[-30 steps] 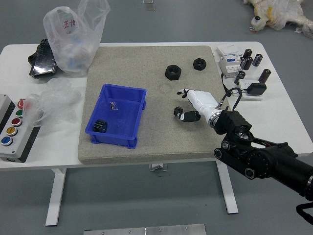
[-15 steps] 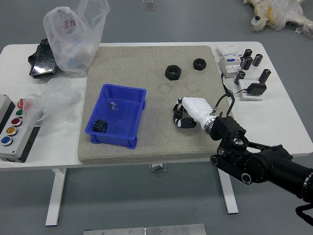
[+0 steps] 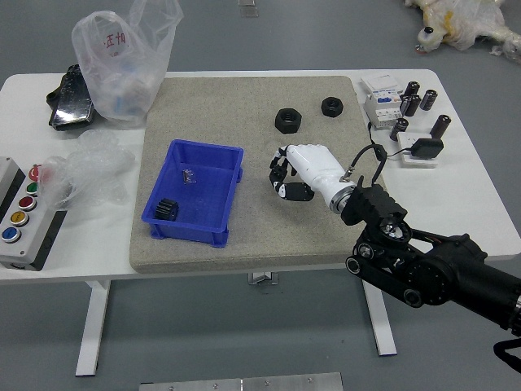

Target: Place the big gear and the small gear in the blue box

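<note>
Box [image 3: 203, 193], long axis pointing away and slightly right, black gear [image 3: 166, 209] inside

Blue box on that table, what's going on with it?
The robot's right hand is out over the mat, to the right of the blue box. Its fingers are closed on a small dark piece, apparently the small gear, though they partly hide it. It isn't in the box yet. One black gear already lies inside, in the near left corner. Two black nuts sit farther back on the mat. The left arm is out of view.
</note>
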`<state>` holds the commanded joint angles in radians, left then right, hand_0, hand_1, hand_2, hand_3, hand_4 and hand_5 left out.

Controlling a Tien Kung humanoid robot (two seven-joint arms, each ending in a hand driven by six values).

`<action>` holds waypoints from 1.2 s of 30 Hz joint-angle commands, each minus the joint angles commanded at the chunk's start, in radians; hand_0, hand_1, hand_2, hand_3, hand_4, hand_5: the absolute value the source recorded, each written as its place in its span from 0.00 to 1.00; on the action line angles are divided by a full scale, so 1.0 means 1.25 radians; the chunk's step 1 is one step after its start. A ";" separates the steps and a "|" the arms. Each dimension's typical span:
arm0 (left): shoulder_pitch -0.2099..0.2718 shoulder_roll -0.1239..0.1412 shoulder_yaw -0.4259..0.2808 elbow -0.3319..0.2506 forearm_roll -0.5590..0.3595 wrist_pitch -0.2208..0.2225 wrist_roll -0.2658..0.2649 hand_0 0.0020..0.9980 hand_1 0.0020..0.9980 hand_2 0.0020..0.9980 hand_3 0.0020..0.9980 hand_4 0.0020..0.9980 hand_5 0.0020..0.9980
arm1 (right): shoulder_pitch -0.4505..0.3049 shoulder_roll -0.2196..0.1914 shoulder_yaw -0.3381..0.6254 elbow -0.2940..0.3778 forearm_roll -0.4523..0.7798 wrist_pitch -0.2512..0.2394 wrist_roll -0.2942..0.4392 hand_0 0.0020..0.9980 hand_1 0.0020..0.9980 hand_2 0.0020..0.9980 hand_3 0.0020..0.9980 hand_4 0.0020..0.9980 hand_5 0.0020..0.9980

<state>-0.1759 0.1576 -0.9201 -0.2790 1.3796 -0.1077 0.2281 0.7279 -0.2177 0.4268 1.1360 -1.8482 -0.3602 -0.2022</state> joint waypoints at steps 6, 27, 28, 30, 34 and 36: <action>-0.001 -0.001 -0.001 -0.001 0.001 -0.001 0.001 0.67 0.56 0.53 0.65 0.73 0.37 | 0.029 0.043 -0.036 0.112 -0.056 0.012 -0.007 0.45 0.47 0.32 0.41 0.16 0.00; -0.001 -0.001 -0.005 -0.003 0.007 -0.006 0.006 0.67 0.56 0.53 0.65 0.73 0.39 | 0.040 0.098 -0.090 0.079 -0.058 0.051 -0.038 0.58 0.83 0.87 0.88 0.47 0.22; -0.001 -0.002 -0.004 -0.003 0.006 -0.006 0.005 0.67 0.56 0.53 0.65 0.73 0.39 | 0.037 0.096 -0.084 0.084 -0.055 0.049 -0.035 0.58 0.83 0.87 0.88 0.47 0.22; -0.001 -0.002 -0.003 -0.003 0.004 -0.006 0.005 0.67 0.56 0.53 0.65 0.73 0.39 | 0.027 0.087 -0.060 0.100 -0.041 0.041 -0.025 0.58 0.83 0.87 0.88 0.47 0.22; 0.000 -0.001 0.002 -0.003 -0.002 -0.004 0.004 0.67 0.56 0.53 0.65 0.73 0.39 | -0.019 0.044 0.019 0.147 0.033 0.017 0.017 0.55 0.79 0.84 0.84 0.49 0.22; 0.002 -0.001 0.002 -0.002 -0.004 -0.003 0.003 0.67 0.56 0.53 0.65 0.73 0.39 | -0.048 0.020 0.068 0.165 0.085 0.008 0.046 0.55 0.79 0.84 0.84 0.49 0.22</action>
<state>-0.1732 0.1565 -0.9172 -0.2820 1.3749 -0.1110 0.2324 0.6679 -0.1924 0.5115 1.3420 -1.7418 -0.3507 -0.1444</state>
